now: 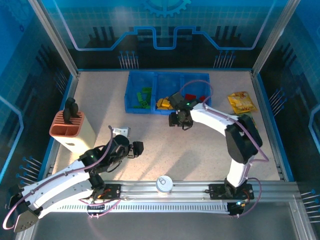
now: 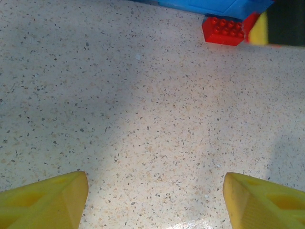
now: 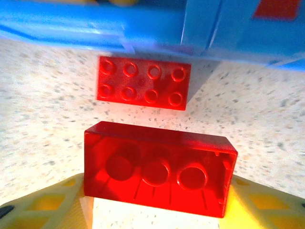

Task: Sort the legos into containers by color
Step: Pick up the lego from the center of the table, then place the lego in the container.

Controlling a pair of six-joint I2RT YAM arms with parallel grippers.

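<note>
**While my left side idles, my right has a red brick between its fingers**

Because nothing lies under it, my left gripper (image 2: 155, 183) hangs open over the bare table (image 2: 143, 119), with its jaws wide apart and away from the work. Further right stands the tray (image 1: 150, 73). It has green bricks (image 1: 145, 97) in the left compartment, yellow bricks (image 1: 164, 103) in the middle one and red bricks (image 1: 192, 97) in the right one, so each colour has its own place. Just in front of the tray, my right gripper (image 1: 176, 120) clamps a red brick (image 3: 157, 167) by its two short ends, hollow underside up. I judge this grip is meant to carry it to the right compartment. A second red brick (image 3: 143, 83) lies studs up, just beside the tray wall.
</note>
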